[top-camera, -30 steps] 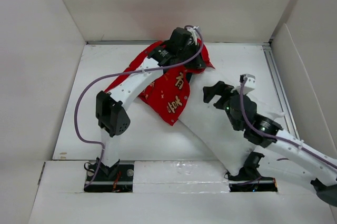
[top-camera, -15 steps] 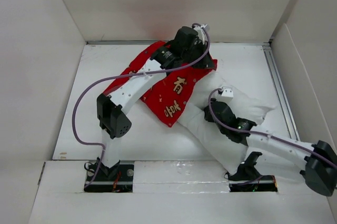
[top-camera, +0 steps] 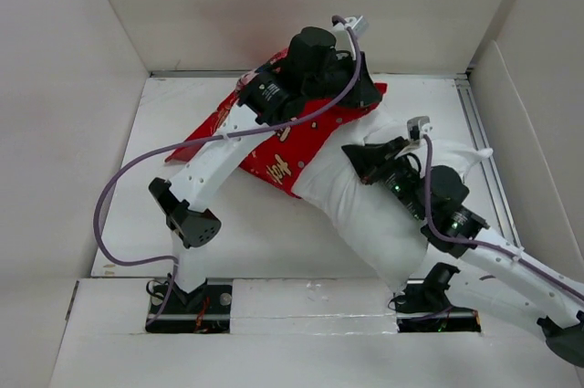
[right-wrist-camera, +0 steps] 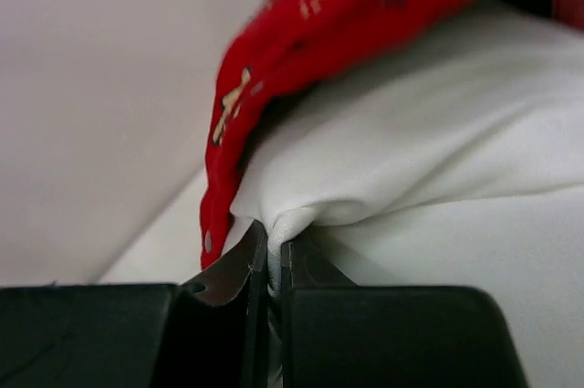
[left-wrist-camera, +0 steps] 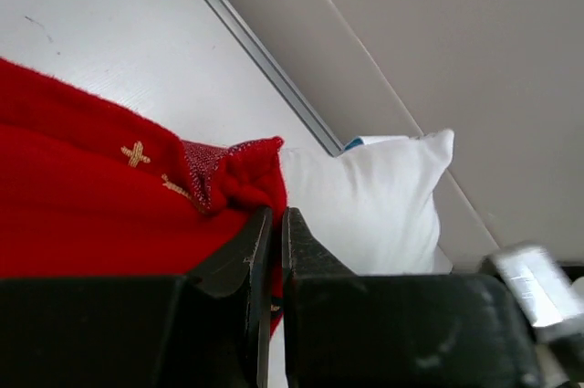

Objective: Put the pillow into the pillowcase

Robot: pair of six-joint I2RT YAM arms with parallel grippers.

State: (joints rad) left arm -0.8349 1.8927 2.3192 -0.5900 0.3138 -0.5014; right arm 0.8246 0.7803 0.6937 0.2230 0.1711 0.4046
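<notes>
The left gripper (left-wrist-camera: 271, 214) is pinched tight on the pillowcase (top-camera: 274, 155) near the table's (top-camera: 228, 233) far edge. The right gripper (right-wrist-camera: 271, 235) pinches a fold of the pillow (top-camera: 351, 201) — its long side points from near-right up under the case.

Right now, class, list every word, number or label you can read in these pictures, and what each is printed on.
Red pillowcase, gold characters: too small and creased to read.
Same cloth, gold crosses: pattern, not writing.
No other text is visible.

Robot lab: table (top-camera: 265, 242) w/ white board walls (top-camera: 301, 5)
</notes>
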